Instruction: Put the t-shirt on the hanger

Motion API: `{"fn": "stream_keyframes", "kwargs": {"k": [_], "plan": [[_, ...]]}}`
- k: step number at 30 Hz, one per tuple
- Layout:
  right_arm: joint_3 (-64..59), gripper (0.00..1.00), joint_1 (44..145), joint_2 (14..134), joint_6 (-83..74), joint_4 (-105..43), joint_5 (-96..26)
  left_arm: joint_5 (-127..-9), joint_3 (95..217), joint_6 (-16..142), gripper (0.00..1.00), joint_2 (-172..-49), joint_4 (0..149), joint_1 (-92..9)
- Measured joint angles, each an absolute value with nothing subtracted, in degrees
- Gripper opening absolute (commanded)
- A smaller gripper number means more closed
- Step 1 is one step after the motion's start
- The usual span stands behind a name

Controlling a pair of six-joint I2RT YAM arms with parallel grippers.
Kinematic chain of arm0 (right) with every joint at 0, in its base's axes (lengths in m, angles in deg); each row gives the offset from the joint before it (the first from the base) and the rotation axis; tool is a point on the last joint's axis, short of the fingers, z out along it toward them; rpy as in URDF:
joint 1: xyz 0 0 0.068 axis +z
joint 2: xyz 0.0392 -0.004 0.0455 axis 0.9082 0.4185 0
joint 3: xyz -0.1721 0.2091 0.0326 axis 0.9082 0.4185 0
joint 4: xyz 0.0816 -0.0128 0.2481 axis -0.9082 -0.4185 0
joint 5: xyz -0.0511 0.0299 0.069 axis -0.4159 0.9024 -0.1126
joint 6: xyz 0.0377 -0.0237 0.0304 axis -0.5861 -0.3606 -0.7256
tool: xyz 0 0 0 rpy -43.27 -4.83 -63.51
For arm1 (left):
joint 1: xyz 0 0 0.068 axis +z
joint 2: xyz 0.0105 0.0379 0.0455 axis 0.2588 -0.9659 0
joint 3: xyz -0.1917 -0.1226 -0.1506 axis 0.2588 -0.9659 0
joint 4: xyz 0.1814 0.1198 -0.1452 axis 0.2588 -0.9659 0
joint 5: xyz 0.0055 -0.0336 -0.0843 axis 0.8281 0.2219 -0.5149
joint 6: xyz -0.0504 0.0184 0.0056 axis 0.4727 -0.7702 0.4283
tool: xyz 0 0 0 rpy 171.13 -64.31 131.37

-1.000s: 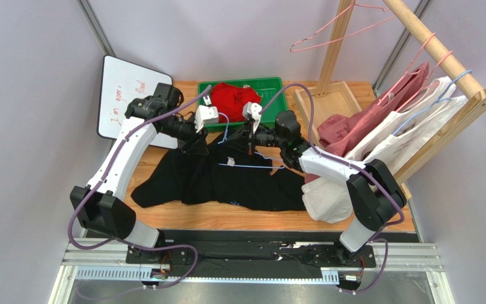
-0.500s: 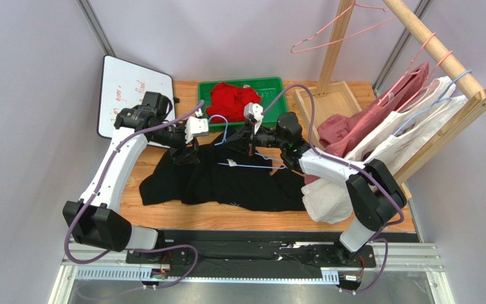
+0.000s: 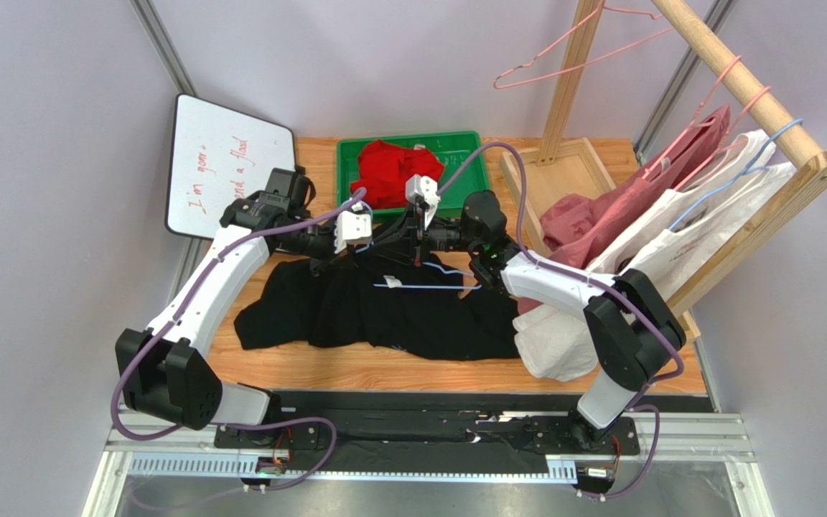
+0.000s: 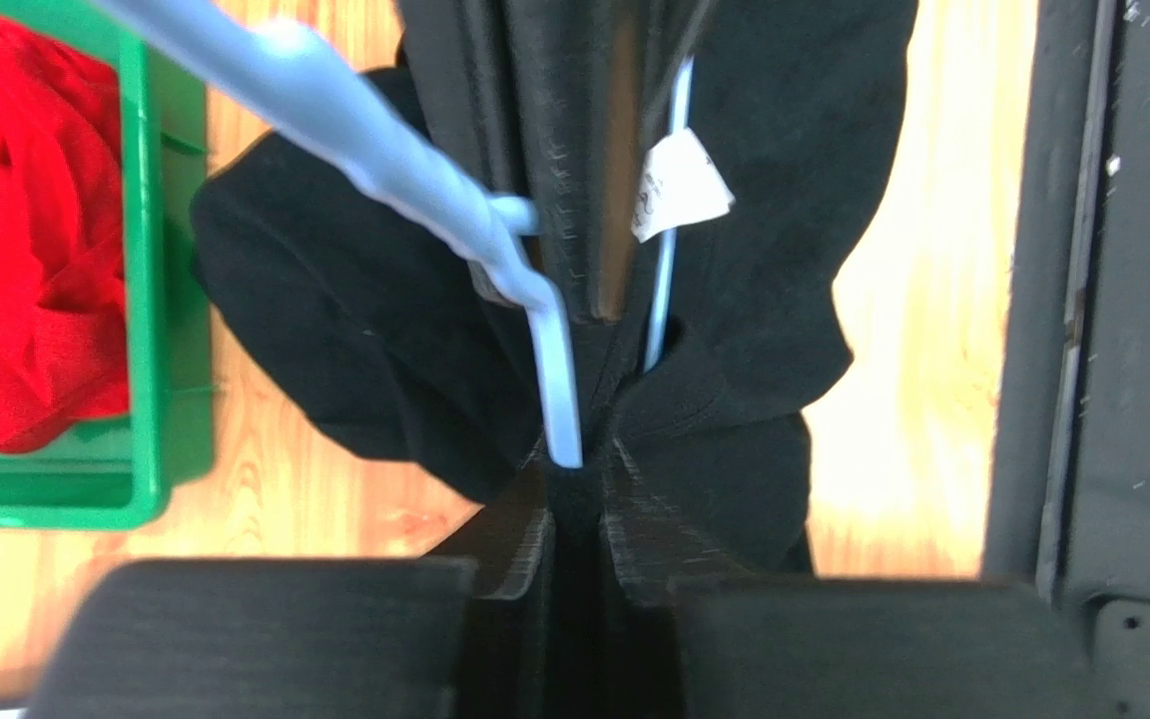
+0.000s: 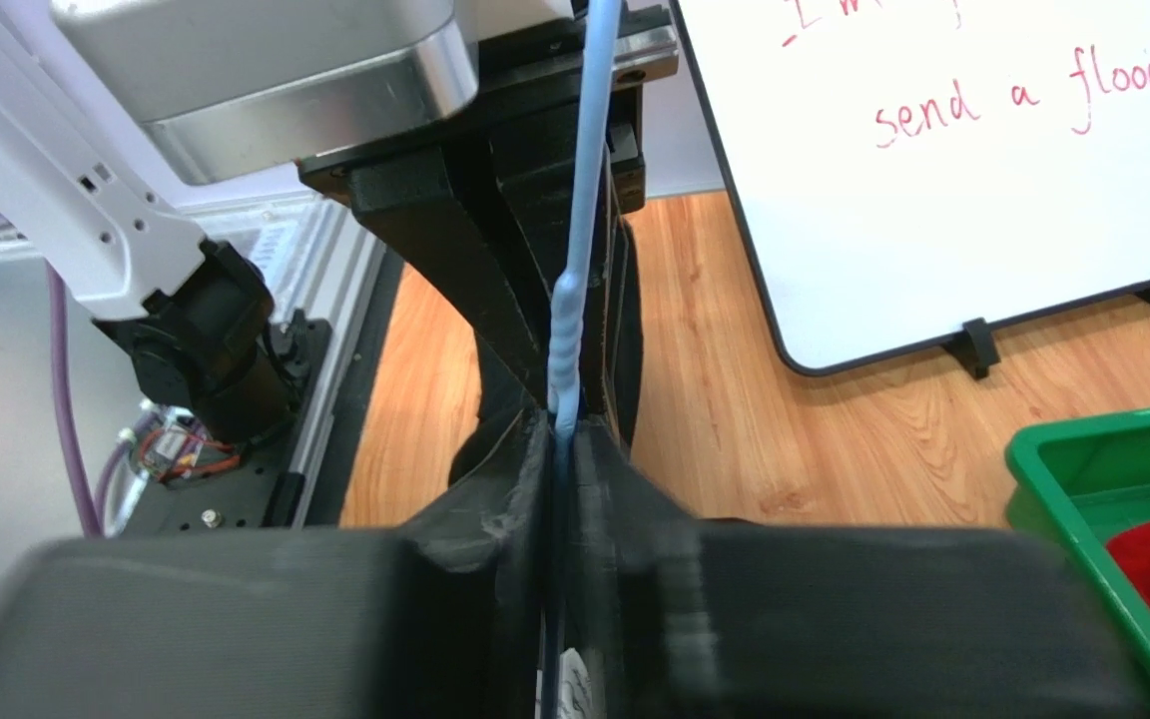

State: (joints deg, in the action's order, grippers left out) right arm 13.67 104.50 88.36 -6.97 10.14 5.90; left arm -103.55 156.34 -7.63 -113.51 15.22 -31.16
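The black t-shirt (image 3: 385, 312) lies spread on the wooden table, its collar lifted at the far side. The light-blue wire hanger (image 3: 429, 287) lies partly inside the collar, near the white neck tag (image 4: 682, 186). My left gripper (image 3: 368, 249) is shut on the hanger's wire, and in the left wrist view (image 4: 578, 487) the wire (image 4: 386, 150) runs in between the fingertips. My right gripper (image 3: 416, 255) is shut on the hanger (image 5: 586, 195) just below its twisted neck, fingers pressed together in the right wrist view (image 5: 559, 442). The two grippers stand close together.
A green bin (image 3: 463, 145) with a red garment (image 3: 396, 172) stands behind the grippers. A whiteboard (image 3: 218, 162) leans at the far left. At the right are a wooden tray (image 3: 558, 178), a wooden rack (image 3: 752, 92) with pink and white shirts, and a pink hanger (image 3: 569, 59).
My left gripper swung left, then came back right toward the right gripper. The shirt's left side shifted a little. The right gripper moved slightly left.
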Motion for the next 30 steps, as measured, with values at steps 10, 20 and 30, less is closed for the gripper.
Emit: {"fn": "stream_keyframes", "kwargs": {"k": [10, 20, 30], "plan": [[0.3, 0.86, 96.9, 83.2, -3.1, -20.7, 3.9, -103.0, 151.5, -9.7, 0.0, -109.7, 15.4, -31.4], [-2.1, 0.84, 95.7, 83.6, 6.2, -55.1, -3.5, -102.9, 151.4, -10.5, 0.0, -108.4, 15.6, -33.0], [-0.1, 0.72, 100.8, 87.6, 5.2, -62.0, -13.3, -101.7, 150.4, -9.3, 0.0, -105.5, 16.2, -34.0]]}}
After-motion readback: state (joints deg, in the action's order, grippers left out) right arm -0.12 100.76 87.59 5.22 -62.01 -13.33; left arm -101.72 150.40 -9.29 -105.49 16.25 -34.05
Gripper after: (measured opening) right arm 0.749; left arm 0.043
